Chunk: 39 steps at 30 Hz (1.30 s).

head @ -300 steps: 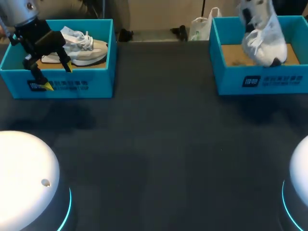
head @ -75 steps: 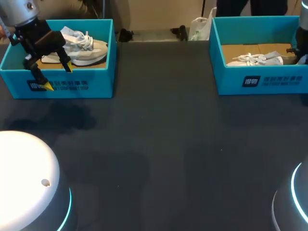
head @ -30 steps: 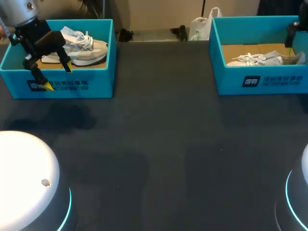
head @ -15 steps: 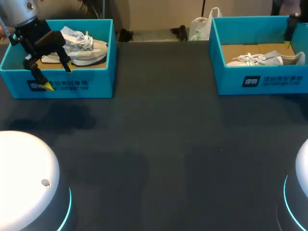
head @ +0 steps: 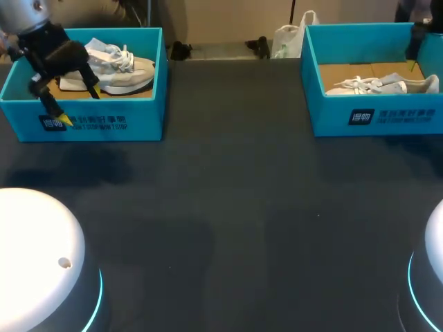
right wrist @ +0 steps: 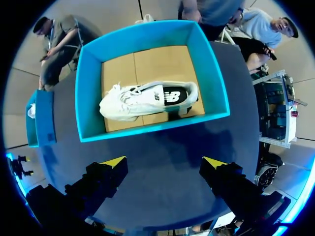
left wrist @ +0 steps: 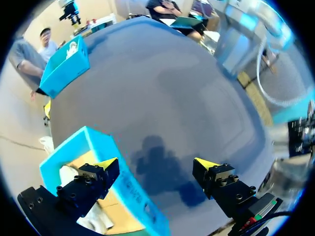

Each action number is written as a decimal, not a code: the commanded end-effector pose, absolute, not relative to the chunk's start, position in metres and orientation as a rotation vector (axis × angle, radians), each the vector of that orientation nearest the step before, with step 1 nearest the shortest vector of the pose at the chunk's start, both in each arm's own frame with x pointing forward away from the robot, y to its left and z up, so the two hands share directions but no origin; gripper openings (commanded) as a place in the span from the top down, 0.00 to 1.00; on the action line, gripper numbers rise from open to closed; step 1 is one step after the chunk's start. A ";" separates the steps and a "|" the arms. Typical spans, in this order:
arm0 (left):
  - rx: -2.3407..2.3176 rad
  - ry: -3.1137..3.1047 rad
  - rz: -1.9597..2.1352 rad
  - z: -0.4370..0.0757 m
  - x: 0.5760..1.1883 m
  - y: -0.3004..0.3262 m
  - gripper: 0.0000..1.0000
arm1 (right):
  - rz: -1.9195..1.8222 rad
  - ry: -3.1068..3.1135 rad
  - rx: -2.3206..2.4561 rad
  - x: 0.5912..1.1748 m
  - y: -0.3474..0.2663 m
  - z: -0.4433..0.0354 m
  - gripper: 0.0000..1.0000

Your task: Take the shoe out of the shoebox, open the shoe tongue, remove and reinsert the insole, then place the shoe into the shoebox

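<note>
Far left first: left shoebox (head: 104, 123), teal and lidless, near the far edge of the dark surface (head: 228, 207). Inside it, on a brown cardboard floor, left shoe (head: 118, 69), white with white laces, upright on its sole, toe toward the box's right wall. Over that box's front wall, left claw (head: 78, 102), released and spread wide, clasping nothing. From the left wrist view, one yellow-tipped finger above the box's interior, the other out above bare surface, the front wall running between the two; whether either finger touches the wall, impossible to tell. Then a broad stretch of bare surface toward the right. Well apart on that side, right shoebox (head: 374, 117), the same teal, likewise open-topped, also near the far edge. Within it, right shoe (head: 381, 85), white, upright on its sole on the cardboard floor, laces toward the box's left wall, heel toward its right wall, nearer the front wall than the back one, with a dark logo on the insole in the right wrist view. Farthest right, right claw (right wrist: 165, 162), released too, fingers wide apart with nothing between them, raised clear of the box, with box and shoe ahead of the fingers and apart from them.
</note>
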<state>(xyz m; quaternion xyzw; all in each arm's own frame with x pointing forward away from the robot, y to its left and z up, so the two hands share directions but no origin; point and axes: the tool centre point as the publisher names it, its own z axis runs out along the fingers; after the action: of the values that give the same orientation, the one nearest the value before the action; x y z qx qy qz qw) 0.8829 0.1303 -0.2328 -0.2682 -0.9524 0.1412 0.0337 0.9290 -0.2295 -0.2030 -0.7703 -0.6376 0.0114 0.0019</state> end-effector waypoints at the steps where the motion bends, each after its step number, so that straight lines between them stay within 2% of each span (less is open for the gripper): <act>1: -0.979 -2.863 0.374 -0.224 0.938 0.158 0.00 | 0.031 -2.002 -2.423 0.927 -0.229 -0.203 0.00; 5: -1.169 -2.782 0.331 -0.215 0.967 0.179 0.00 | 0.031 -2.002 -2.423 0.927 -0.229 -0.203 0.00; 8: -1.494 -2.681 0.297 -0.206 0.998 0.210 0.00 | 0.031 -2.002 -2.423 0.927 -0.229 -0.203 0.00; 21: -1.582 -2.635 0.290 -0.211 0.997 0.205 0.00 | 0.031 -2.002 -2.423 0.927 -0.229 -0.203 0.00; 34: -2.079 -2.374 -0.078 -0.235 1.107 0.260 0.00 | 0.031 -2.002 -2.423 0.927 -0.229 -0.203 0.00; 39: -2.079 -2.374 -0.078 -0.235 1.107 0.260 0.00 | 0.031 -2.002 -2.423 0.927 -0.229 -0.203 0.00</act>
<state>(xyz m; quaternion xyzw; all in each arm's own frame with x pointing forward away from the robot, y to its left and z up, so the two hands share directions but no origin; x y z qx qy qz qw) 1.0929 0.2606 -0.2362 -0.6590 -0.7512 -0.0326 -0.0185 0.9285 -0.2292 -0.2034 -0.7703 -0.6376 0.0106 0.0005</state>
